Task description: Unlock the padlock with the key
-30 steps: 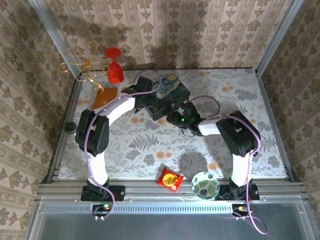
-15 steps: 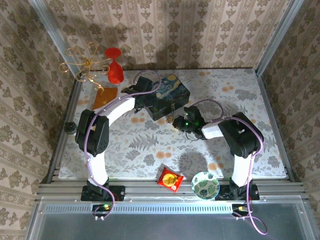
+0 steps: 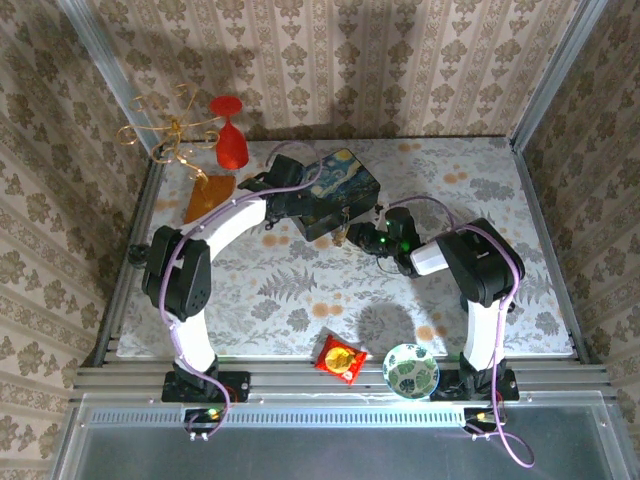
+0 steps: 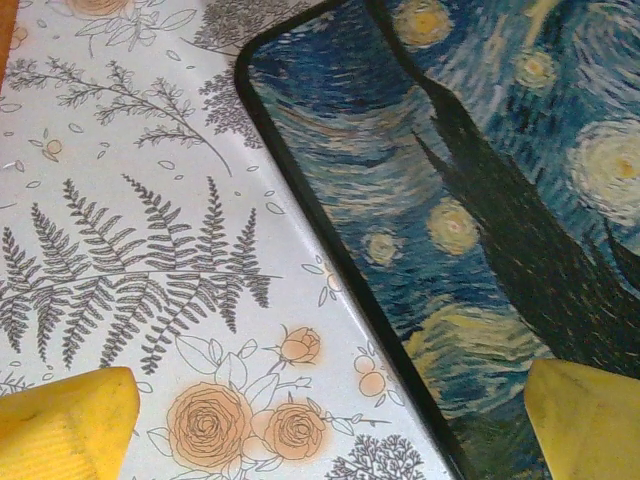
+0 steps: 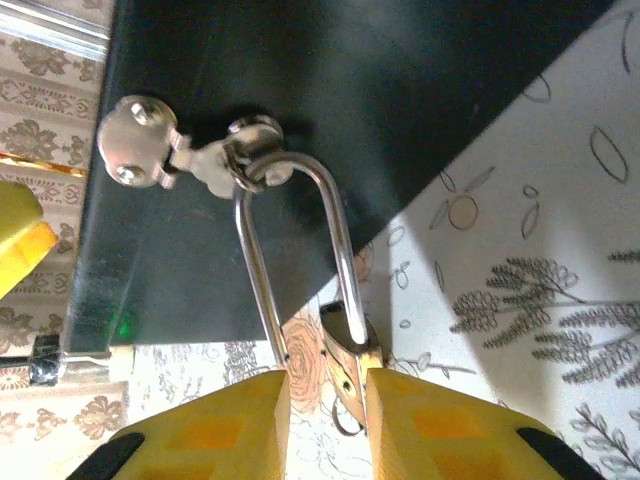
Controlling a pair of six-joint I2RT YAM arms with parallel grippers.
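Left gripper (image 4: pixel 325 430) hovered wide open over box (image 4: pixel 480 200) edge; right gripper (image 5: pixel 327 420), jaws narrow, flanked padlock (image 5: pixel 350 365) at box front.

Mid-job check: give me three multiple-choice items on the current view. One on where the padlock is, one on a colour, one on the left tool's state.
1. Where does the padlock hang?
A) on the painted lid
B) from the metal ring on the box's dark side
C) lying loose, off the box

2. What colour is the goblet at the table's far-left corner?
A) red
B) green
C) blue

3. How is the left tool?
A) shut on a key
B) open, straddling the box's edge
C) shut on the goblet

Answers:
1 B: the right wrist view shows its shackle looped through the ring.
2 A: it is plain red in the top view.
3 B: its yellow fingers stand far apart, one over the cloth, one over the box.
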